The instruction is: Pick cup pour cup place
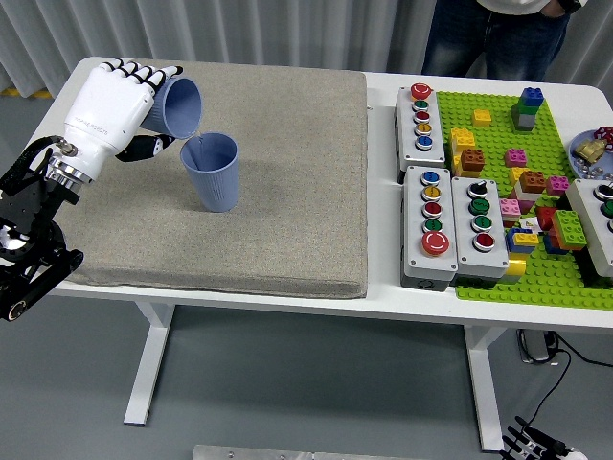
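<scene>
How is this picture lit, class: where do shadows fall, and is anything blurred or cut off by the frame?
Head view: lighting is soft and even, no glare; the upright blue cup casts only a faint shadow on the grey mat; the left hand tilting the held cup looks sharp, without motion blur; the person at the top edge is cut off.

Single head cam, high, facing fwd/down over table (383, 297).

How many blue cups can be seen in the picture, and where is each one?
2. One tilted cup is held in the left hand, above the grey mat. The other cup stands upright on the mat, just below the first cup's mouth. None seems hidden.
</scene>
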